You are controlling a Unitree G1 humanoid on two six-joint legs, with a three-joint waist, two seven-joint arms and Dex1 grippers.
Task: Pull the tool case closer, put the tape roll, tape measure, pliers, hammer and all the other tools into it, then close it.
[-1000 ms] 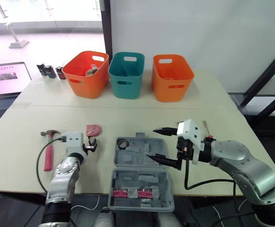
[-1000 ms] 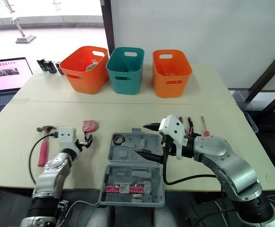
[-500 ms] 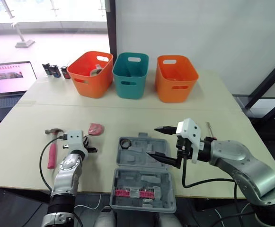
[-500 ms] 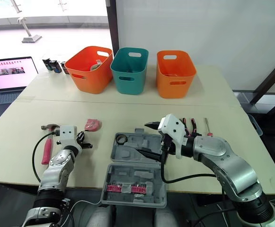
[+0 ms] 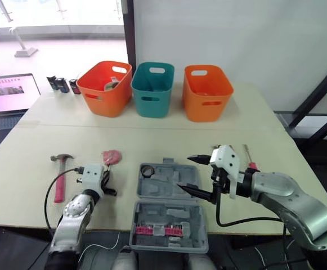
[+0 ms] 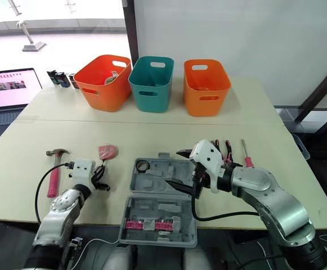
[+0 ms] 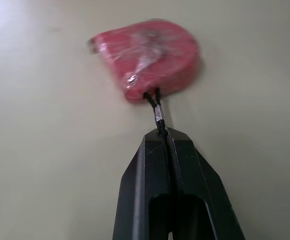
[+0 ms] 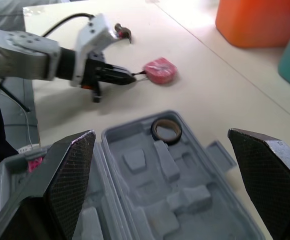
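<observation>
The tool case (image 5: 164,187) is of grey moulded plastic and lies open at the near edge of the table (image 5: 34,140), about in the middle. Its two halves lie flat, with shaped hollows inside. The half at the table edge has a row of small pink pieces (image 5: 162,229). The tape roll (image 5: 147,170), a dark ring, sits in the far left hollow of the other half.

The tape measure (image 7: 149,60) is red, rounded on one side and flat on the other, with a shiny surface. It lies on the table just to the left of the case. A thin black cord (image 7: 155,107) goes out from it. The left gripper (image 7: 162,140) has its two black fingers pressed together on the end of this cord; the body of the tape measure is a little apart from the fingertips, on the far side of them.

The right gripper (image 5: 192,175) is spread wide and holds nothing. It hangs over the right part of the case. Its fingers (image 8: 72,172) have a fine grid texture.

The hammer (image 5: 58,180), with a pink handle and a metal head, lies toward the left edge. The pliers (image 6: 228,149) and a screwdriver (image 6: 244,153) lie right of the case, beyond the right arm.
</observation>
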